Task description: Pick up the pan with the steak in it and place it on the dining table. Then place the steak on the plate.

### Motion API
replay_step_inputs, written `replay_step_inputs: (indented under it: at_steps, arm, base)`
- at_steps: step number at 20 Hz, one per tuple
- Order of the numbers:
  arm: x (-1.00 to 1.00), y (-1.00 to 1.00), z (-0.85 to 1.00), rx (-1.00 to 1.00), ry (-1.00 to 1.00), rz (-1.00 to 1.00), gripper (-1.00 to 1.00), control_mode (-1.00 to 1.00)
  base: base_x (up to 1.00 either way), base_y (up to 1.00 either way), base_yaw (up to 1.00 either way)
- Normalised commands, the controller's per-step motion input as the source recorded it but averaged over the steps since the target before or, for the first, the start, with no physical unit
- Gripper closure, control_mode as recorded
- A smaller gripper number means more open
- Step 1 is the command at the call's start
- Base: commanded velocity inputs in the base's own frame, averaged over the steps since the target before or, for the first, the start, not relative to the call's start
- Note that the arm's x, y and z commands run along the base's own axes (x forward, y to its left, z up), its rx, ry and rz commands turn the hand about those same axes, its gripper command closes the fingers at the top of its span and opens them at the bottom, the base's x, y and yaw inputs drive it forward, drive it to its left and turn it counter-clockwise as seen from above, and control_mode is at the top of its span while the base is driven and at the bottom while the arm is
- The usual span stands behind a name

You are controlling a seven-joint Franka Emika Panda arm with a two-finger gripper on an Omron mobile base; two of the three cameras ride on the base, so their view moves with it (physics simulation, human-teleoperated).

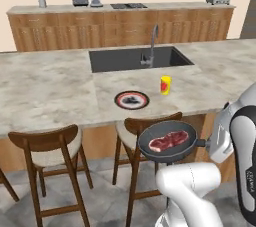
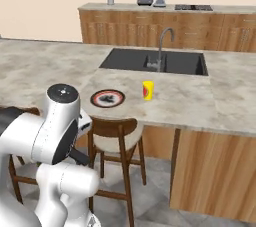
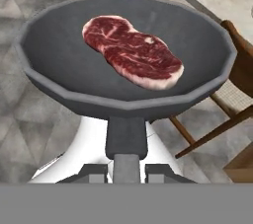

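Tool [image 3: 126, 171] clamps pan [image 3: 59, 77] handle; steak [image 3: 132, 52] inside.

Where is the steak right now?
The steak lies in the pan, held by its handle in the air above a wooden chair, in front of the dining table.

The gripper [image 3: 127, 171] is clamped on the pan [image 3: 123, 50] handle, which runs straight out ahead between its fingertips [image 3: 94, 172].

Two rear base cameras facing the dining table [image 1: 45, 91] from either side; hand camera close over the pan [image 3: 59, 75].
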Motion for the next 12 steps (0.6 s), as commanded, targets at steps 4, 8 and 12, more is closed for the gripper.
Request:
replay_step_inputs:
  at_steps: [4,8,12]
  arm:
    - [0.0,0.0,0.0,0.0,0.0,0.0,1.0,1.0]
    - [0.0,0.0,0.0,0.0,0.0,0.0,1.0,1.0]
    - [0.0,0.0,0.0,0.0,0.0,0.0,1.0,1.0]
  base:
    - [-0.02,0.54,-0.08]
    - [0.09,0.95,-0.12]
    - [0.07,0.98,-0.11]
